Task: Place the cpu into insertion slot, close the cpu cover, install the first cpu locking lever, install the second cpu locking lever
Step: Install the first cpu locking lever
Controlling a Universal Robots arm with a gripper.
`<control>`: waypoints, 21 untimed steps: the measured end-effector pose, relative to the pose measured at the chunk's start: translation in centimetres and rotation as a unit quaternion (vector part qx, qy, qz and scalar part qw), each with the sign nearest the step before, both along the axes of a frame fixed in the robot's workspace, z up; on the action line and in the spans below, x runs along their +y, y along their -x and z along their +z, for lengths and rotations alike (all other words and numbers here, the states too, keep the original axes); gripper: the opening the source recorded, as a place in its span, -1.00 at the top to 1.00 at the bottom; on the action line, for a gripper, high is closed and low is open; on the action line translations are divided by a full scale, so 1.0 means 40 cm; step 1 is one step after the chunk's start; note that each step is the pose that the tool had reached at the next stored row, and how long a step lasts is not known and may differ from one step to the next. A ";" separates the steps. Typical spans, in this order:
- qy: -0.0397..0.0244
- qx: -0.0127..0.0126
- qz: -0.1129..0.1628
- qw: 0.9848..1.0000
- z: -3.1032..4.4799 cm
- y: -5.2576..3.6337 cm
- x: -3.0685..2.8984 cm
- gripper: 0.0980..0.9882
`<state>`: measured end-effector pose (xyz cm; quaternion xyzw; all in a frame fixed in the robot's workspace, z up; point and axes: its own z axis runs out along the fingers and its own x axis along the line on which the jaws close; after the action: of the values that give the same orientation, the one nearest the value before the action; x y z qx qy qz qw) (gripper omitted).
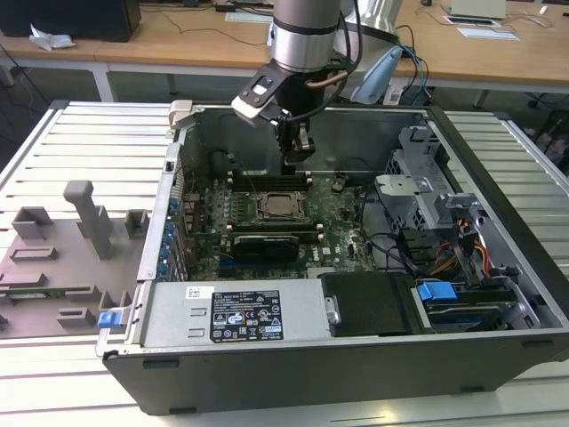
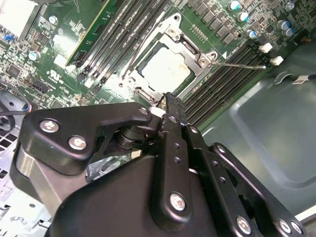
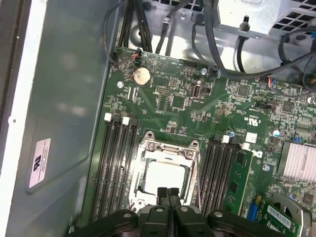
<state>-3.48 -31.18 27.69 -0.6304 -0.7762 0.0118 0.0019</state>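
Hand (image 3: 168,196): fingers pressed together, holding nothing, poised over one edge of the socket (image 3: 141,183).
Chip (image 3: 165,178): seated in the socket, framed by the lowered cover (image 3: 170,146).
Lever (image 2: 239,64): thin rod jutting out over the memory slots (image 2: 217,84), apparently unlatched.
Risk: the fingertips may slip off that slim rod and gouge the board.

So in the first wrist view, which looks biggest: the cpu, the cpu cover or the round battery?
1. cpu cover, framing the chip.
2. cpu, inside the cover's window.
3. battery, clearly smallest, though it lies farther from the camera.
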 end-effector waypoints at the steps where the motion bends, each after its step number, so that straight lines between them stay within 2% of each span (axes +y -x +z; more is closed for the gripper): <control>1: 0.000 0.000 0.003 1.000 0.000 0.000 0.000 0.98; 8: 0.000 0.000 0.028 1.000 0.000 0.000 0.000 0.98; 21: 0.000 0.000 0.057 0.998 0.000 0.000 0.000 0.98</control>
<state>-3.48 -31.18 27.70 -0.5851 -0.8109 0.0118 0.0013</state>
